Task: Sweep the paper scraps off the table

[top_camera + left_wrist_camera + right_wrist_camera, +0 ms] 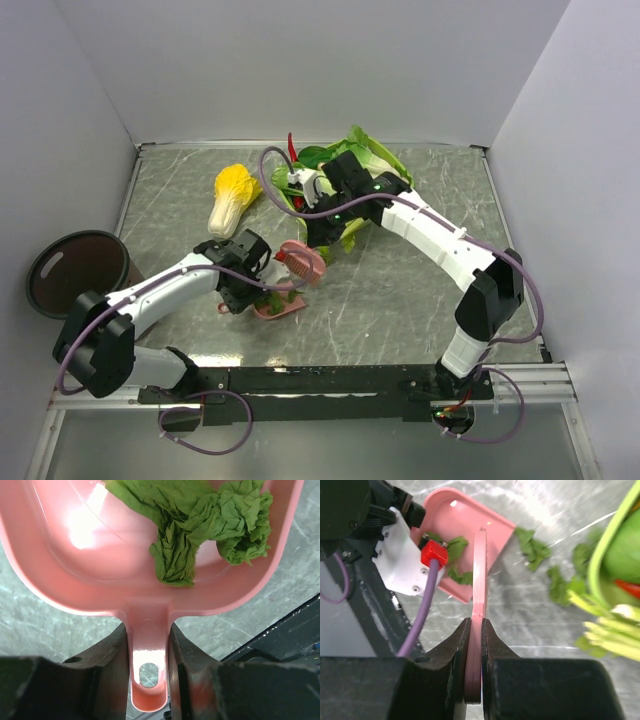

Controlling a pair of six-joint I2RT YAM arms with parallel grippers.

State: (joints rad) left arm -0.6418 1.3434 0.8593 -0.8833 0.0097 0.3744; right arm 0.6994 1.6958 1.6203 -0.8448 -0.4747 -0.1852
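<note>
The paper scraps (190, 530) are crumpled green tissue, feather-light and soft. Several lie in the pink dustpan (60, 560); others sit loose on the desk (520, 620) just past its lip, toward the heap of greens (615, 555). Pinched, they would likely tear or flutter off, so I judge pushing beats picking. My left hand (148, 652) is clamped on the dustpan's handle. My right hand (475, 650) grips the pink brush (479, 580) by its thin handle.
</note>
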